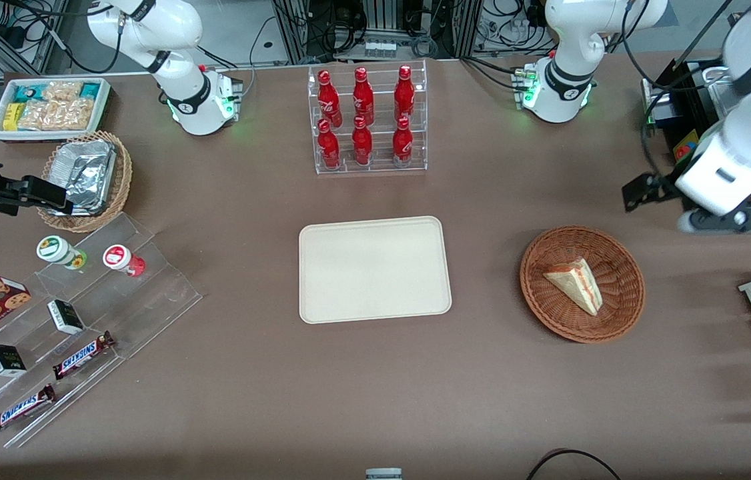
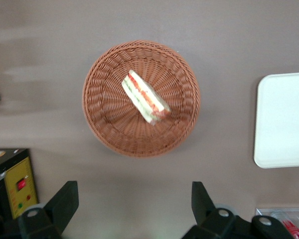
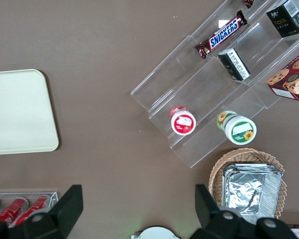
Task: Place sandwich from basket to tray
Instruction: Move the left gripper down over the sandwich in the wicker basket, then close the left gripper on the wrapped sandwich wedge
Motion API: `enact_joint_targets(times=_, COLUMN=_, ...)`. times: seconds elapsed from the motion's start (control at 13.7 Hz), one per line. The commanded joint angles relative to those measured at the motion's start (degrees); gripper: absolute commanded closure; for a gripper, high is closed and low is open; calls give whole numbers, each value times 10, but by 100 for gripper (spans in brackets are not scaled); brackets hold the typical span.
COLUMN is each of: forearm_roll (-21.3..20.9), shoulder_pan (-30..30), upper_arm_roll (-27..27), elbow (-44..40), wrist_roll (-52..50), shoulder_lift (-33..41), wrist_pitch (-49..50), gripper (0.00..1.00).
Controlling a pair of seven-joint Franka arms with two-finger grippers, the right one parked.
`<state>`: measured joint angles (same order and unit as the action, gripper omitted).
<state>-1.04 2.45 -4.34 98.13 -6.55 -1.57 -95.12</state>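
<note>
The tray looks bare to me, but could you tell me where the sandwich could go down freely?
The whole tray is free. The table strip between it and the basket, where the sandwich lies, is bare too. The open gripper hovers above the table beside the basket.

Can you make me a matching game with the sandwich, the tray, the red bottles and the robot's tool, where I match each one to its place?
Things:
1. sandwich
2. tray
3. red bottles
4. tool

Places:
A. in the clear tiered rack
B. above the table, beside the basket, open and holding nothing
C. lying in the reddish-brown basket
D. flat on the table, nothing on it

Pairs: 1-C, 2-D, 3-A, 4-B
</note>
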Motion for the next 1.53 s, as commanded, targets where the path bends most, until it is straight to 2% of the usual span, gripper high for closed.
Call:
enact_joint_targets(times=0.0, forearm_roll=-4, shoulder_pan=-1, upper_arm_roll=10, elbow=82, wrist_roll=-14, shoulder_lift=10, wrist_pitch=-84, gripper=0)
enact_joint_targets(times=0.15, forearm_roll=-3, shoulder_pan=-1, upper_arm_roll=19, elbow=124, wrist_roll=-56, shoulder_lift=-3, wrist_pitch=-154, gripper=0)
enact_joint_targets(times=0.36, forearm_roll=-4, shoulder_pan=-1, upper_arm_roll=19, elbow=187, wrist_roll=-180, shoulder_lift=-31, wrist_pitch=-274, gripper=0)
enact_joint_targets(times=0.58, forearm_roll=-4, shoulder_pan=0, upper_arm_roll=19, elbow=200, wrist_roll=-274, shoulder_lift=-60, wrist_pitch=-314, gripper=0)
enact_joint_targets(times=0.95, forearm_roll=-4, shoulder_pan=1, upper_arm_roll=18, elbow=224, wrist_roll=-347, shoulder_lift=-90, wrist_pitch=-371, gripper=0)
enact_joint_targets(times=1.46, forearm_roll=-1, shoulder_pan=4, upper_arm_roll=13, elbow=248, wrist_roll=-348, shoulder_lift=-118, wrist_pitch=-423, gripper=0)
